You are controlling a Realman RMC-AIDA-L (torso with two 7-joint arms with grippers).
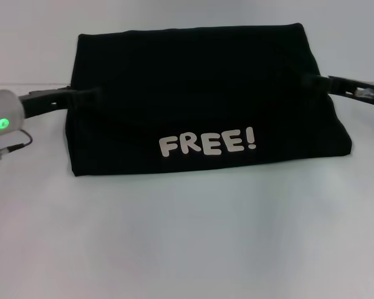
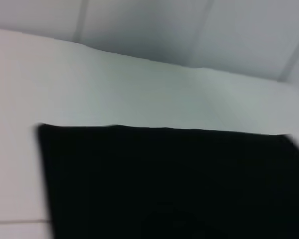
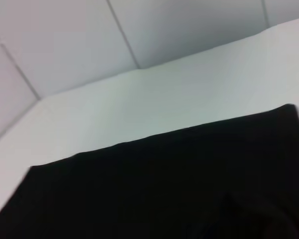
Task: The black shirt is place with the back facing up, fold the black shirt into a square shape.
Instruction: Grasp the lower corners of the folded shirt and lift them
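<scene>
The white table (image 1: 187, 237) fills nearly all of the head view, plain and matte, with a pale wall (image 1: 187, 12) behind its far edge. In both wrist views that wall shows as light panels with thin seams, meeting the table's far edge.

The black shirt (image 1: 199, 93) lies across the middle of the table, far bigger than anything else in sight. It is folded into a wide block, narrower at the far edge and broader at the near one, and a band along its near edge shows the white printed word "FREE!" (image 1: 207, 144). Each wrist view shows a straight far hem of the shirt with bare table beyond it.

The left arm (image 1: 25, 109) reaches in from the left, a green light lit on its grey wrist and a thin cable hanging below. The left tool (image 1: 87, 95) sits at the shirt's left edge, black against black cloth, so I cannot tell how far open it is or what it has hold of. The right arm (image 1: 355, 87) comes in from the right; the right tool (image 1: 308, 81) meets the shirt's right edge, and its opening and hold are equally impossible to tell.
</scene>
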